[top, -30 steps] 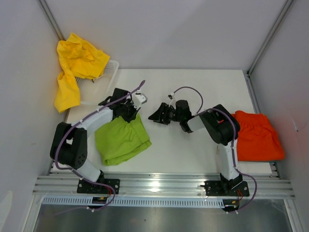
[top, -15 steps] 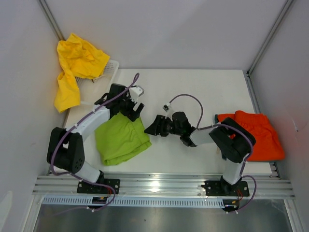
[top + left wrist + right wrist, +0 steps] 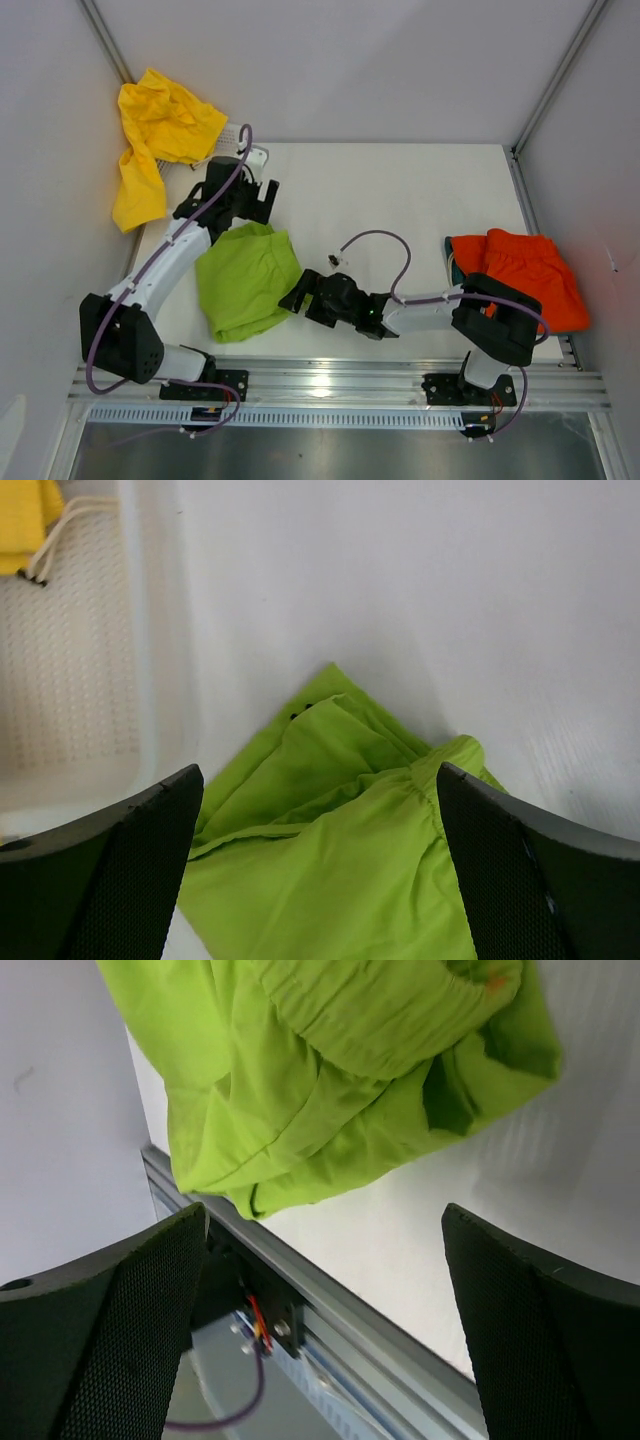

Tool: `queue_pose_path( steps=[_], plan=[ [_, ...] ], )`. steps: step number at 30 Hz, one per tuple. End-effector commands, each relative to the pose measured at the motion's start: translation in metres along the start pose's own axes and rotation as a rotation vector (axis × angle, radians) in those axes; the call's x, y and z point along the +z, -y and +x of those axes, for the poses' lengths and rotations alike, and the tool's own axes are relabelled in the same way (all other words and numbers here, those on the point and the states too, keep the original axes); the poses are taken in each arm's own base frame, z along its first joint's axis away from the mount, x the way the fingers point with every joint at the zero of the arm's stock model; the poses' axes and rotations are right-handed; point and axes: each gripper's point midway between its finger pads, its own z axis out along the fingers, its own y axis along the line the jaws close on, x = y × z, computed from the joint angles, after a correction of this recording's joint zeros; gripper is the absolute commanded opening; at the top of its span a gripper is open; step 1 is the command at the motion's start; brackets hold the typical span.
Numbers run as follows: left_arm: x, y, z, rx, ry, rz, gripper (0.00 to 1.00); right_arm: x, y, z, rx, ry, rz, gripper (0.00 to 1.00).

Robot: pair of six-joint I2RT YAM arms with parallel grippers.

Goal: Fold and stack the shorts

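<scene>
Enclosure: plain white walls (image 3: pixel 350 70).
Worktop (image 3: pixel 400 190): white, matte.
Yellow shorts (image 3: pixel 160 130): unfolded, draped over basket (image 3: pixel 232 138), beyond left hand (image 3: pixel 262 198).
Orange-red shorts (image 3: pixel 530 280): folded, well to the right of right hand (image 3: pixel 298 297).
Lime green shorts (image 3: pixel 245 280): roughly folded, between both hands; judged unstacked.
Left hand: wide, empty.
Right hand: wide, empty.

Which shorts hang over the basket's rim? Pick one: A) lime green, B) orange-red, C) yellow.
C: the yellow shorts drape over the basket at the far left, while the lime pair lies apart from it.
</scene>
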Motion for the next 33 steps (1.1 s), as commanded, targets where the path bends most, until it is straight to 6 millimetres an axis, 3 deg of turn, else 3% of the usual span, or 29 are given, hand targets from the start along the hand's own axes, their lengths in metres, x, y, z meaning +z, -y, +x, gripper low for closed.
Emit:
queue_pose_path(
  steps=[1,6,11,19,22,23,25,26,29,30,32,33],
  plan=[
    [-0.023,-0.033,-0.015,-0.117,0.028,-0.162,0.99,0.009,-0.007,-0.007,0.171,0.17,0.098,0.99],
    [-0.028,-0.037,-0.014,-0.127,0.024,-0.174,0.99,0.024,-0.026,0.011,0.258,0.165,0.045,1.0],
    [-0.034,-0.043,-0.015,-0.137,0.026,-0.204,0.99,0.047,-0.021,0.026,0.312,0.134,0.041,1.0],
    [-0.041,-0.046,-0.014,-0.154,0.038,-0.212,0.99,0.069,-0.016,0.032,0.35,0.151,0.063,0.99],
    [-0.04,-0.046,-0.013,-0.155,0.029,-0.205,0.99,0.076,-0.011,0.033,0.367,0.165,0.073,0.82],
    [-0.04,-0.046,-0.013,-0.155,0.031,-0.204,0.99,0.076,-0.007,0.031,0.37,0.177,0.086,0.71],
    [-0.039,-0.045,-0.013,-0.152,0.032,-0.199,0.99,0.075,0.0,0.022,0.367,0.222,0.105,0.63],
    [-0.04,-0.045,-0.013,-0.151,0.032,-0.198,0.99,0.074,0.006,0.018,0.363,0.23,0.117,0.5],
    [-0.039,-0.044,-0.012,-0.147,0.028,-0.193,0.99,0.072,0.013,-0.005,0.355,0.226,0.096,0.19],
    [-0.038,-0.043,-0.011,-0.144,0.025,-0.187,0.99,0.069,0.029,-0.008,0.343,0.213,0.12,0.14],
    [-0.036,-0.04,-0.011,-0.141,0.021,-0.172,0.99,0.061,0.036,-0.029,0.321,0.181,0.102,0.0],
    [-0.034,-0.037,-0.01,-0.142,0.016,-0.156,0.99,0.057,0.04,-0.034,0.283,0.163,0.097,0.0]
  ],
)
